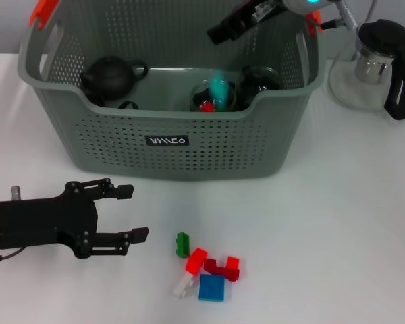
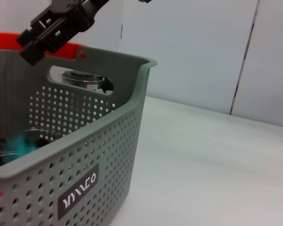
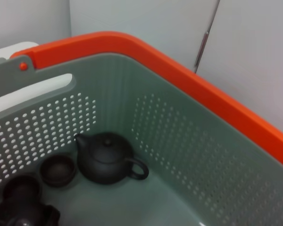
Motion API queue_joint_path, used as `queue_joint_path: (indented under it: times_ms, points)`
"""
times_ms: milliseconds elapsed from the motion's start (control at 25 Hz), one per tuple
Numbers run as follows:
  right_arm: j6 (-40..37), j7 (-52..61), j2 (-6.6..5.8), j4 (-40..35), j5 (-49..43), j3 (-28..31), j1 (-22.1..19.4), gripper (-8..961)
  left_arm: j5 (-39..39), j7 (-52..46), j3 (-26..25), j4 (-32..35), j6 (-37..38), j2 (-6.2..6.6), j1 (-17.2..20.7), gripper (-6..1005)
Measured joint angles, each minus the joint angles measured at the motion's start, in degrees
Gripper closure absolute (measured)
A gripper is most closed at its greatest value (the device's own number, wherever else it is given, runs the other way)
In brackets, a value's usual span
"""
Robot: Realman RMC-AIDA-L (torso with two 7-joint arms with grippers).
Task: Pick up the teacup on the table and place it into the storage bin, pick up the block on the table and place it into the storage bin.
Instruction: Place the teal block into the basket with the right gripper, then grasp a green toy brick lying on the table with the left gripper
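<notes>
The grey-green storage bin with orange-red handles stands at the back of the table, and its labelled corner fills the left half of the left wrist view. Inside it lie small dark teacups, a black teapot and a blurred teal piece. My right gripper hangs over the bin's right half, above that teal piece; it also shows as the right gripper from the left wrist. Several blocks, among them a green one and a blue one, lie on the table in front. My left gripper rests open and empty, left of the blocks.
A glass kettle with a black handle stands on the table right of the bin. Red and white blocks sit in the same cluster. White table stretches right of the blocks.
</notes>
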Motion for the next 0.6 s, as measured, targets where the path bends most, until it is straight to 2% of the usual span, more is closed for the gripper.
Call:
queue_joint_path:
  times_ms: [200, 320, 520, 600]
  points:
    - [0.1, -1.2, -0.01, -3.2, 0.4, 0.2, -1.4, 242, 0.0, 0.0, 0.0, 0.0, 0.1, 0.07, 0.0, 169]
    - [-2.5, -2.5, 0.0, -10.9, 2.8, 0.2, -4.3, 173, 0.0, 0.0, 0.0, 0.0, 0.1, 0.08, 0.0, 169]
    - [-12.9, -10.4, -0.06, -26.2, 15.8, 1.5, -11.3, 58, 0.0, 0.0, 0.0, 0.0, 0.2, 0.09, 0.1, 170]
    - [-18.7, -14.7, -0.06, -30.9, 21.0, 2.1, -14.1, 42, 0.0, 0.1, 0.0, 0.0, 0.2, 0.09, 0.1, 170]
